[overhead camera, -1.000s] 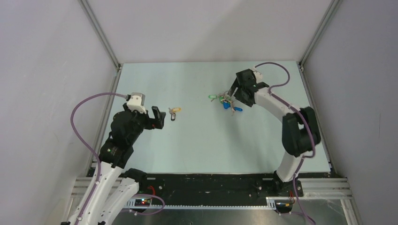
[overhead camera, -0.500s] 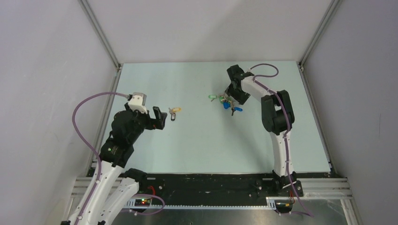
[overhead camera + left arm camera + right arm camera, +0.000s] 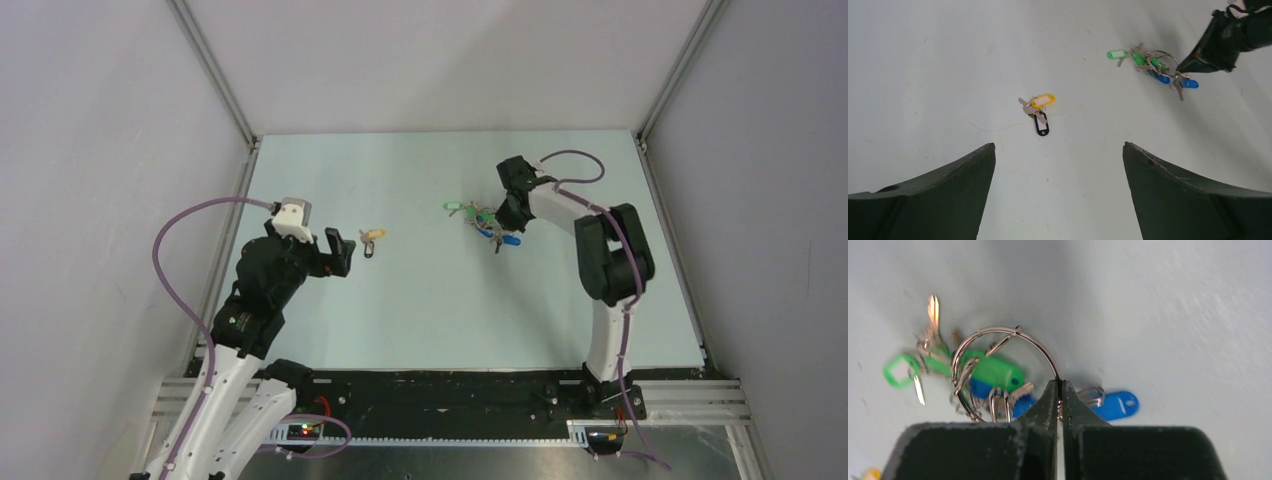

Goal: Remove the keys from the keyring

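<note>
Pinching with my right gripper (image 3: 1059,390), I have both fingertips pressed together on the thin wire of the keyring (image 3: 998,329), at the part of the loop nearest me. The ring lies on the table (image 3: 1173,300) just ahead of these jaws, and the keys (image 3: 993,371) are threaded on it. One with a green head sits inside the loop, ahead and left of the tips. A blue key (image 3: 1115,405) lies just right of them, and bare metal blades fan out further left. My left gripper (image 3: 1058,150) hangs with its jaws wide apart, holding nothing. A small yellow-and-black tagged piece (image 3: 1040,112) lies ahead between its fingers, and the key bunch sits well off, ahead and to the right.
</note>
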### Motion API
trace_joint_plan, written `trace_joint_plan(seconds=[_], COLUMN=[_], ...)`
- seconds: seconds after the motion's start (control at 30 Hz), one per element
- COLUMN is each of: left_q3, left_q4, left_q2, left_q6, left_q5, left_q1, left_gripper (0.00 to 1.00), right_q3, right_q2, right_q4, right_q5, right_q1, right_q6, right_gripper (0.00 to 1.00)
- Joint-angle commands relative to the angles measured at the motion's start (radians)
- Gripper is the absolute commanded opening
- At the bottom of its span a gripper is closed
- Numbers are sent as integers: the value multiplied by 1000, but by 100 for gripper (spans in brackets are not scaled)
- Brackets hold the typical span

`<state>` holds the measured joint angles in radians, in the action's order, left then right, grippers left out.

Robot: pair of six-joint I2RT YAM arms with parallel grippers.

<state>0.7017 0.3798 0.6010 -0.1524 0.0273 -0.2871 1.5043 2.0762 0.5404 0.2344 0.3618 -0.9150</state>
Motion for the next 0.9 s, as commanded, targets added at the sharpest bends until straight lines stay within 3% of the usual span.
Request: trace_joint_plan(seconds=[0.0,0.17,0.37,0.53,0.63,0.87], left_q3=[34,52,62,-4,-65,-106], left_q4=[-14,-14,-36,-264,-458,-686], left_q2=[-15,22,69,108,120,171], left_q6=[27,0,-184,-313,-368,-209], left_q5=[2,66,140,296,300,177], left_q1=[8,8,7,1,-25,-231], left_gripper=[100,100,100,100,99,95], right_q3=[-140,-239,-345,-376,-377,-376], right_q2=[-255,-487,-702,-848,-906,-1025], right_q4=[-163,-199,-283,-363,-403,-470], right_q5=[-27,-71,-302,-452,-551,-682], right_q1=[35,84,89,87,85,82], right_q6=[207,397,519,596,634,682], right_gripper=[0,0,0,0,0,0])
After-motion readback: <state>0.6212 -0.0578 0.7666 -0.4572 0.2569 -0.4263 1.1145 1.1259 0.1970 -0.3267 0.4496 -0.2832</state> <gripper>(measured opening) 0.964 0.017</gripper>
